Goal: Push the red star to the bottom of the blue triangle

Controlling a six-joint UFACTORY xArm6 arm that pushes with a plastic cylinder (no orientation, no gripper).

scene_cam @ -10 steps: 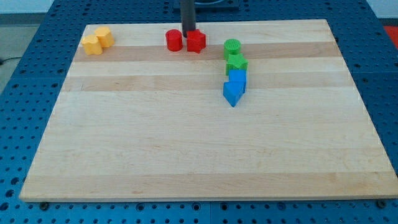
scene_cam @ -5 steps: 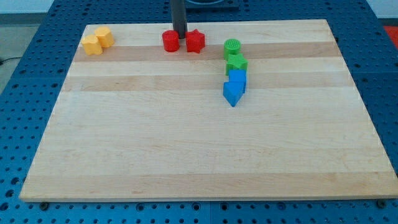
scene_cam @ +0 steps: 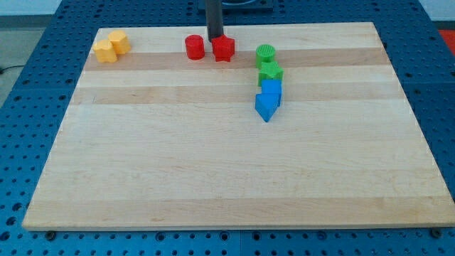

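You have eight blocks on the table (scene_cam: 213,178): two red, two green, two blue and two yellow.

The red pair sits near the view's top edge, a red cylinder (scene_cam: 195,48) on the left and the red star (scene_cam: 223,48) just to its right, with a small gap between them. The green pair stands further right: a green cylinder (scene_cam: 265,53) above a green star-like block (scene_cam: 269,72), touching. Directly below them the blue cube (scene_cam: 273,90) and the blue triangle (scene_cam: 265,106) press together, the triangle being the lowest of that column. The two yellow blocks (scene_cam: 111,47) huddle in the top left corner, touching; you cannot make out their shapes surely.

Your end effector is a plain dark rod with nothing to open or close, so it grips nothing. My tip (scene_cam: 215,38) stands just above the gap between the red blocks, at the upper left edge of the red star, touching it or very nearly so; you cannot tell which.

The red star lies up and to the left of the blue triangle, well apart from it, and the table below the triangle holds no block.
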